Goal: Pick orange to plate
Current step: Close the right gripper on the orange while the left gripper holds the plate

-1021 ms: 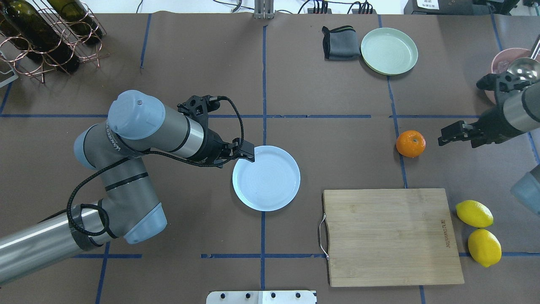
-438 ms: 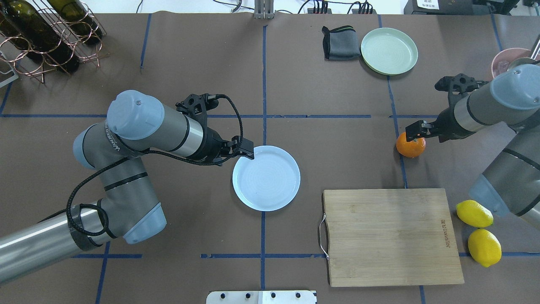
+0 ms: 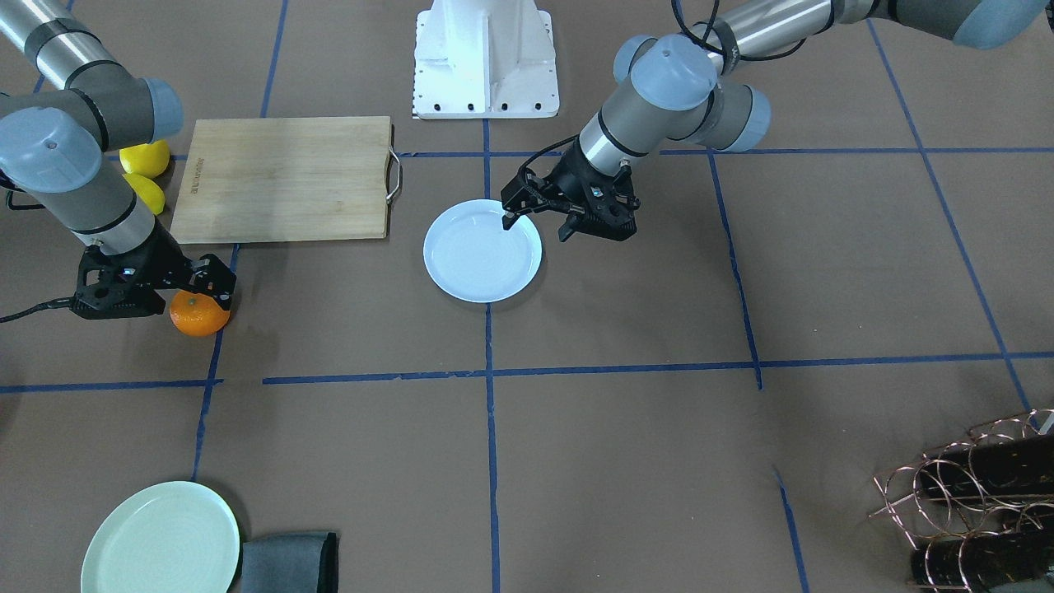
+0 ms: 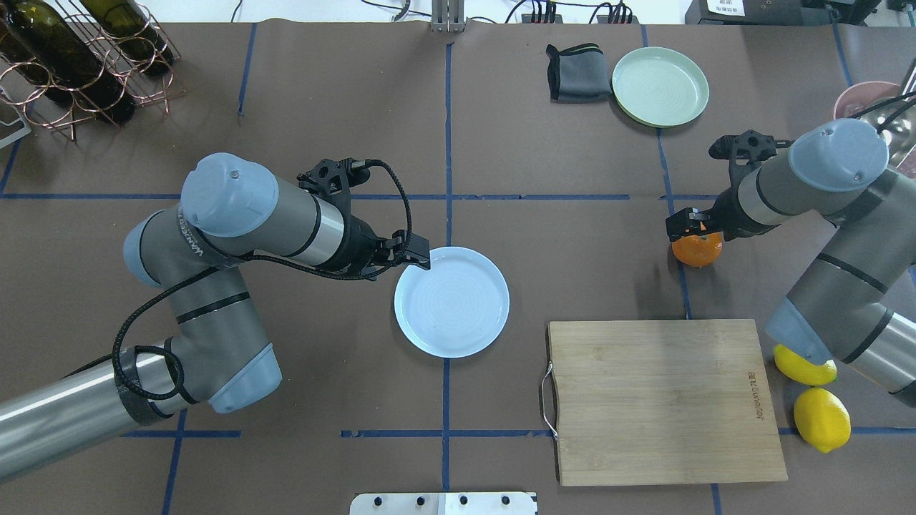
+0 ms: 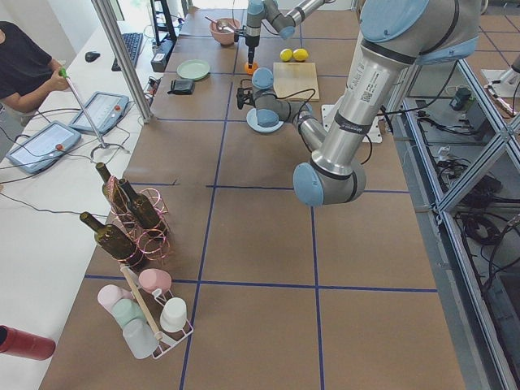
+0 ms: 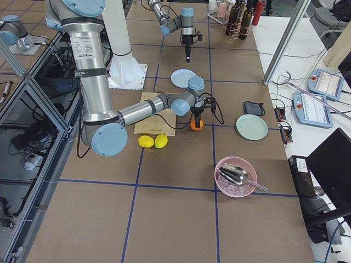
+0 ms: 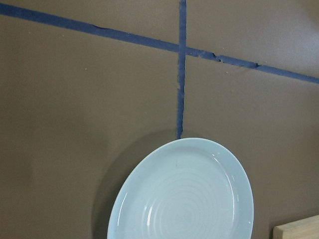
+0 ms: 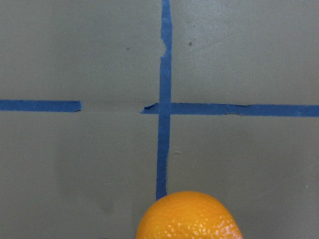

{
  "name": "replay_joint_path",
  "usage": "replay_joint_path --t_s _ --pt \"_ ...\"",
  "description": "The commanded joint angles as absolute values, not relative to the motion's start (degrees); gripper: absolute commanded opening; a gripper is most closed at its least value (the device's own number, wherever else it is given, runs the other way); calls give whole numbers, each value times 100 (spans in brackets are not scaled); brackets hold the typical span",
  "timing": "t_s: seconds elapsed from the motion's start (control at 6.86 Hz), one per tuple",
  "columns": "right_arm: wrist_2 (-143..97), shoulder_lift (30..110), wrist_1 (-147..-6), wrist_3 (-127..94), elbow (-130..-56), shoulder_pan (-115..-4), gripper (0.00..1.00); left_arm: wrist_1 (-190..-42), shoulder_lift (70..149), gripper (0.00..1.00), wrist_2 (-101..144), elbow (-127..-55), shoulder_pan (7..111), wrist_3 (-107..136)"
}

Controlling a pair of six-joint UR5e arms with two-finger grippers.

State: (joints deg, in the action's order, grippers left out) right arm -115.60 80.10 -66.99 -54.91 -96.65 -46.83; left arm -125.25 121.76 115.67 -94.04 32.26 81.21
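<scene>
The orange (image 4: 698, 252) is sitting on the brown table (image 4: 572, 236), on a blue tape line, just beyond the far right corner of the wooden cutting board (image 4: 665, 400). It is lying well apart from the pale blue plate (image 4: 451, 302) at the table's middle. The right gripper (image 4: 688, 225) is hanging directly over the orange, covering its top; its fingers are open, not closed on the fruit. The left gripper (image 4: 418, 259) is hovering over the plate's left rim with fingers spread, holding nothing. Two lemons (image 4: 821, 418) are lying beside the board
</scene>
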Motion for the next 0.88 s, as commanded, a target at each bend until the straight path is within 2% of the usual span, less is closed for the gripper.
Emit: replay_joint_path --t_s 0.0,0.29,0.44,0.58,0.73 --pt "-11540 7972 -6697 -5493 -9467 -4615 100 -12524 12155 99 11566 -9404 3226 8121" --pt "-11444 7963 -6697 -5493 -9396 -4527 99 -12524 12120 99 11566 -9413 3226 8121" --pt "-11443 7963 -6697 -5502 -9404 -4526 59 -12524 12120 99 11566 -9422 3226 8130" --pt "-11478 7963 -6697 -5511 -9474 -4526 8 -12524 12120 99 11575 -9431 3226 8121" --pt "-11548 7876 -6732 -5763 -9797 -4518 0 -12524 12120 99 11575 -9674 3243 8138"
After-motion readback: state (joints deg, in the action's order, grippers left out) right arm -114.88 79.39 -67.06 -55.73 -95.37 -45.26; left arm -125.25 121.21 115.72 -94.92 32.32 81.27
